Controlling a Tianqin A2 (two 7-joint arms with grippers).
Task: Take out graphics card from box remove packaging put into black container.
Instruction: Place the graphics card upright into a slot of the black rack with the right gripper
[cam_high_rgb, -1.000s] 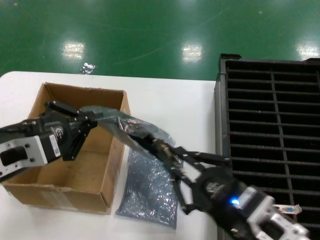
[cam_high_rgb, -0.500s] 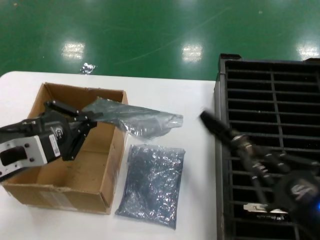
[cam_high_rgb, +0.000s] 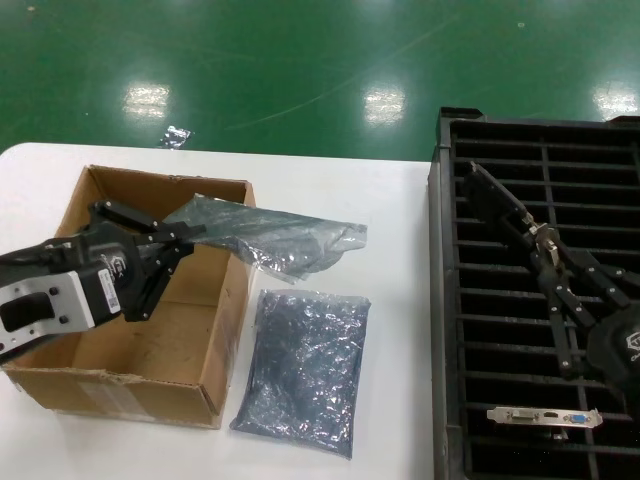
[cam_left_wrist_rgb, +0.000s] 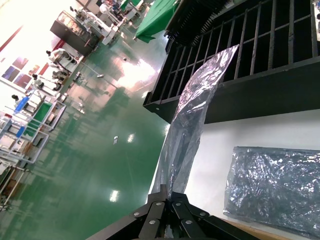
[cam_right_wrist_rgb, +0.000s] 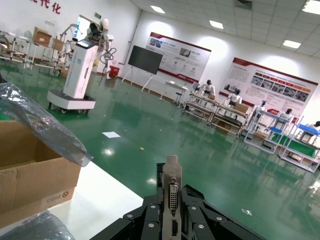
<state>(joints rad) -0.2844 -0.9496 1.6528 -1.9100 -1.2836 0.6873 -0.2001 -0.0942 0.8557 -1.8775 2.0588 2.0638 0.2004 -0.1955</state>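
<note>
My left gripper (cam_high_rgb: 172, 243) hovers over the brown cardboard box (cam_high_rgb: 105, 375) and is shut on one end of the crinkly translucent packaging (cam_high_rgb: 285, 240), which stretches out past the box's edge. In the left wrist view the bag (cam_left_wrist_rgb: 195, 107) rises straight from my shut left gripper (cam_left_wrist_rgb: 168, 194). My right gripper (cam_high_rgb: 548, 258) is above the black container (cam_high_rgb: 545, 150), shut on the graphics card (cam_high_rgb: 497, 207), which is held tilted. The right wrist view shows the card's silver bracket (cam_right_wrist_rgb: 172, 172) clamped in my right gripper (cam_right_wrist_rgb: 171, 199).
A second grey-silver bag (cam_high_rgb: 305, 370) lies flat on the white table (cam_high_rgb: 390, 200) between box and crate. Another card's silver bracket (cam_high_rgb: 545, 415) with a blue port sits in a near slot of the crate. Green floor lies beyond the table.
The right arm pulled the card out of the bag and swung right, from beside the box to over the black container. The left gripper stayed put, still holding the bag.
</note>
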